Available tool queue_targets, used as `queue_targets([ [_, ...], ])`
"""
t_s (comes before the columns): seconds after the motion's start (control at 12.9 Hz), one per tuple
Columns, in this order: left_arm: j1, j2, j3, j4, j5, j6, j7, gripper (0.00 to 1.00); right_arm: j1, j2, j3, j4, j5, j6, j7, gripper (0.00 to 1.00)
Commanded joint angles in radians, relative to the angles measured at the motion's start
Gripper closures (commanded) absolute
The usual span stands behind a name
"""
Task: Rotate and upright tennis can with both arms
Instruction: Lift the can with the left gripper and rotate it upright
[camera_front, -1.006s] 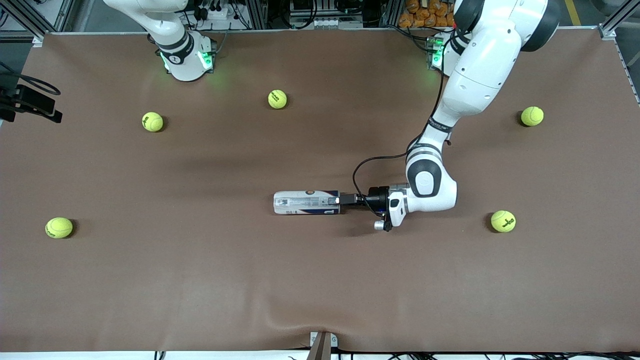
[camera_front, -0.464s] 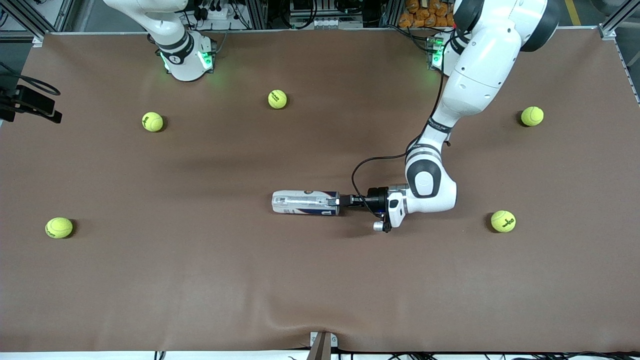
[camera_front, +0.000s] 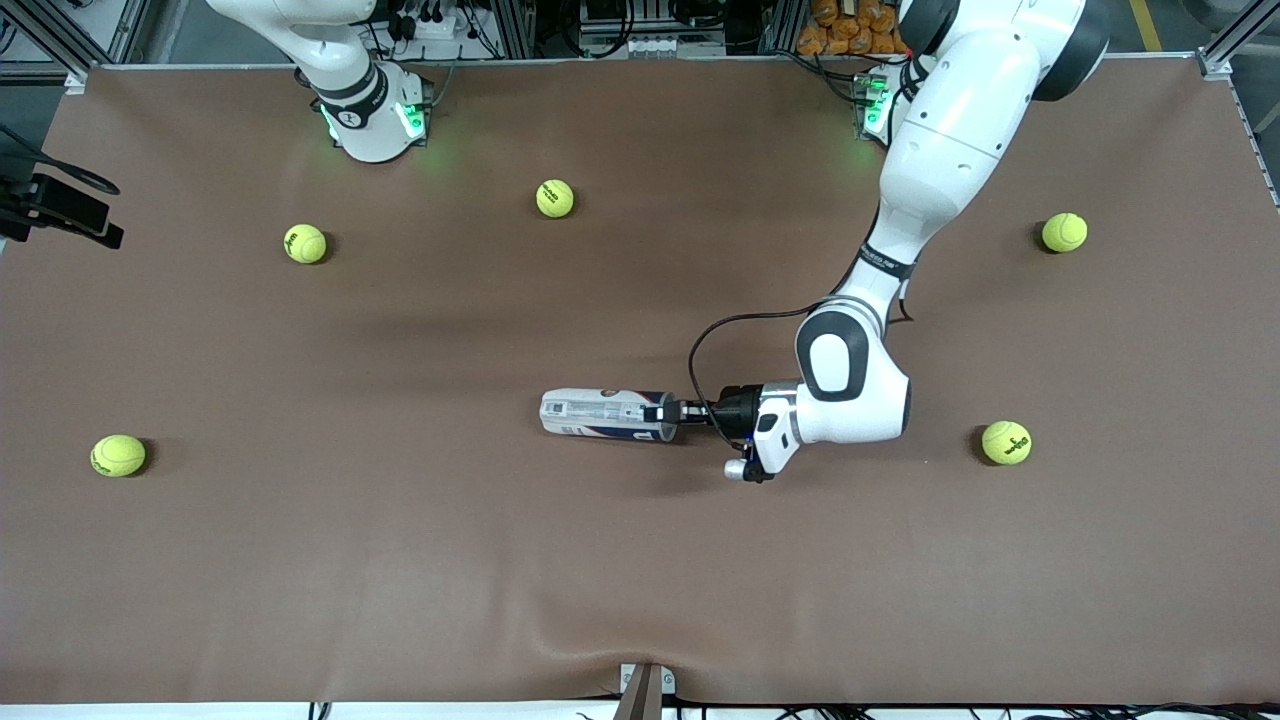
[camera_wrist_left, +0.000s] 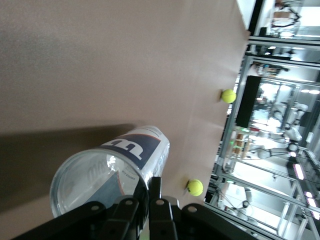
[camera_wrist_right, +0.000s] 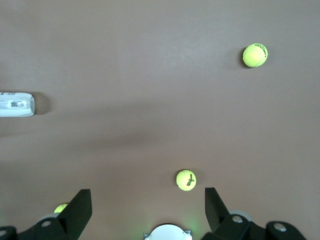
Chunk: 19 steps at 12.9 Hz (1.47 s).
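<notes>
The tennis can (camera_front: 605, 414) lies on its side near the middle of the brown table, its open silvery-rimmed end toward the left arm's end. My left gripper (camera_front: 668, 411) is shut on that rim. In the left wrist view the clear can (camera_wrist_left: 135, 150) fills the foreground and my left gripper (camera_wrist_left: 150, 182) pinches its wall, one finger inside the mouth and one outside. My right gripper (camera_wrist_right: 146, 200) hangs open and empty high over the table near its own base, waiting. From there the can (camera_wrist_right: 15, 104) shows only as a white end at the frame's edge.
Several yellow-green tennis balls lie scattered: one (camera_front: 1006, 442) beside the left arm's elbow, one (camera_front: 1064, 232) farther from the camera, one (camera_front: 555, 198) and another (camera_front: 305, 243) near the right arm's base (camera_front: 370, 125), one (camera_front: 118, 455) at the right arm's end.
My left gripper closed on the can's rim. The wrist and can then shifted slightly toward the right arm's end and nearer the camera, and the can turned a little about its axis.
</notes>
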Motion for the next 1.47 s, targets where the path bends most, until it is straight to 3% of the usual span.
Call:
queue_targets([
  [0.0, -0.024, -0.033, 0.020, 0.023, 0.119, 0.015, -0.114, 1.00, 0.001, 0.004, 0.003, 0.015, -0.012, -0.005, 0.020, 0.00],
  [0.46, -0.117, -0.085, 0.019, 0.138, 0.604, 0.015, -0.687, 1.00, 0.002, 0.004, 0.005, 0.015, -0.012, -0.005, 0.019, 0.00],
  [1.01, -0.174, -0.226, 0.014, 0.142, 0.984, -0.095, -1.056, 1.00, 0.024, 0.003, 0.006, 0.010, -0.074, -0.012, 0.017, 0.00],
  [1.16, -0.228, -0.225, 0.028, 0.168, 1.085, -0.125, -1.166, 1.00, 0.050, -0.002, 0.006, 0.004, -0.100, -0.031, 0.037, 0.00],
  [1.32, -0.304, -0.219, 0.049, 0.184, 1.263, -0.225, -1.252, 1.00, 0.050, -0.005, 0.006, 0.004, -0.101, -0.043, 0.092, 0.00],
  [1.39, -0.333, -0.219, 0.077, 0.199, 1.281, -0.267, -1.260, 1.00, 0.048, -0.012, 0.005, -0.001, -0.099, -0.046, 0.109, 0.00],
])
